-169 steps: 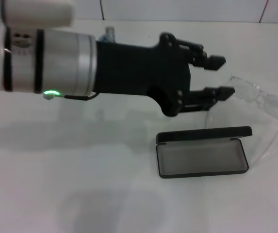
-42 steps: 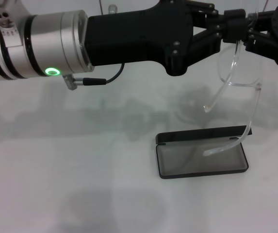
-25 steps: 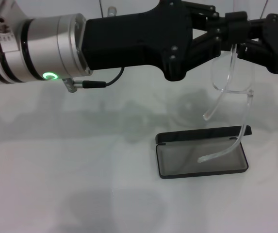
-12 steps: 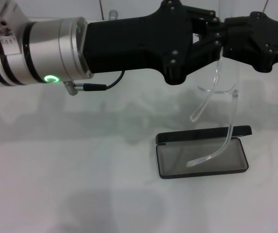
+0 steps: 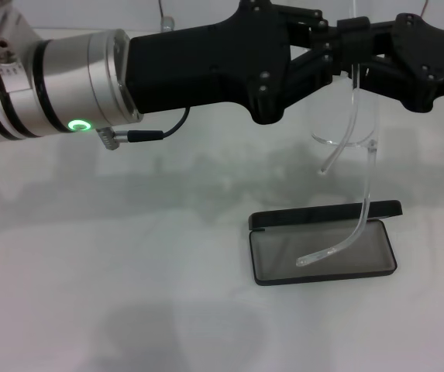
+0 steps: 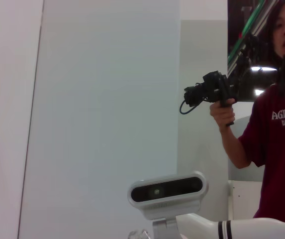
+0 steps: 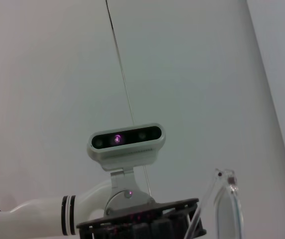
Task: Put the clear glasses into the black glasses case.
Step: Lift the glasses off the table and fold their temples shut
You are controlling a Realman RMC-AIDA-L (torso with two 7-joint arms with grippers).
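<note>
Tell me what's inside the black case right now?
Only grey lining shows inside the open black glasses case. The clear glasses hang above it, held by both grippers, one temple tip over the lining; contact unclear.

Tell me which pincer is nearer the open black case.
Neither clearly. The left pincer and right pincer meet above the black glasses case, both gripping the clear glasses hanging over it.

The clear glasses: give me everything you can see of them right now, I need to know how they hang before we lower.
The clear glasses are colourless transparent plastic, held in the air above the open black glasses case. The left pincer and the right pincer meet at their upper part, both shut on it. The front hangs with its broad face in view, roughly upright. One long curved temple arm reaches down, its tip over the case's grey lining; contact there is unclear. The other, shorter in view, ends well above the case.
</note>
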